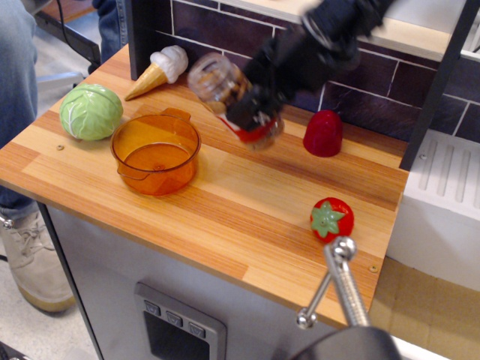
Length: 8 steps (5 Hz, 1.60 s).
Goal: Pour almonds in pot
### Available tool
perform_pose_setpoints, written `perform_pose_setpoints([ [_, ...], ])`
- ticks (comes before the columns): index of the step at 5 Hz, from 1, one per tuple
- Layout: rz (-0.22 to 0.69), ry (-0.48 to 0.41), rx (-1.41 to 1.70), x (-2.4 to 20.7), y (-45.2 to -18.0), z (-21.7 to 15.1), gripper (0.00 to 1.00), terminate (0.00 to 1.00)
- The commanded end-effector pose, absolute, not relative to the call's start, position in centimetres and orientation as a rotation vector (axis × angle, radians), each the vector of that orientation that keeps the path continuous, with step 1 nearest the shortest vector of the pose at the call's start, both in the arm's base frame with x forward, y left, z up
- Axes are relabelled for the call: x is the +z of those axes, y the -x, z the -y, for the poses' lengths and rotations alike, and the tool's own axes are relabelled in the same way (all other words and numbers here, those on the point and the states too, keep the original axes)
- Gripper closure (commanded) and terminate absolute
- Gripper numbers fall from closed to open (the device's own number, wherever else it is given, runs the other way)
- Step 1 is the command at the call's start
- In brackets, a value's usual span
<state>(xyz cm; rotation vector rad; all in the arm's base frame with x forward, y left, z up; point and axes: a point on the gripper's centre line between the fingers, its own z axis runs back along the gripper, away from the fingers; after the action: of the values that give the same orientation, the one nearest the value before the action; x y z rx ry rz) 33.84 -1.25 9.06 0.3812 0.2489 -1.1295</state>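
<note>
The clear jar of almonds (225,90) with a red-and-white label is lifted off the counter and tilted, its open mouth pointing up-left toward the pot. My black gripper (259,112) is shut around the jar's lower body; it is motion-blurred. The translucent orange pot (155,152) stands on the wooden counter below and left of the jar, with nothing visible inside it. The jar's mouth is right of and above the pot's rim.
A red dome cap (324,133) stands by the tiled back wall. A green cabbage (91,111) lies left of the pot, a toy ice cream cone (159,69) behind it. A toy tomato (331,218) sits near the front right. A metal handle (337,285) juts up in front.
</note>
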Motion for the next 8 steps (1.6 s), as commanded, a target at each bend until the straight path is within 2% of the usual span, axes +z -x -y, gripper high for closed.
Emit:
perform_pose_setpoints([
  [1, 0.174, -0.316, -0.947, 10.2, -33.7, -1.4, 1.0, 0.0],
  [2, 0.363, -0.365, -0.81, 9.4, -34.3, -1.3, 1.0, 0.0],
  [3, 0.461, -0.406, -0.748, 9.2, -34.5, -0.7, 1.0, 0.0],
  [5, 0.703, -0.441, -0.578, 10.5, -35.0, -0.8, 1.0, 0.0],
  [6, 0.773, -0.429, -0.471, 10.5, -35.2, -1.2, 1.0, 0.0],
  [8, 0.819, -0.415, -0.372, 10.5, -35.9, -1.4, 1.0, 0.0],
])
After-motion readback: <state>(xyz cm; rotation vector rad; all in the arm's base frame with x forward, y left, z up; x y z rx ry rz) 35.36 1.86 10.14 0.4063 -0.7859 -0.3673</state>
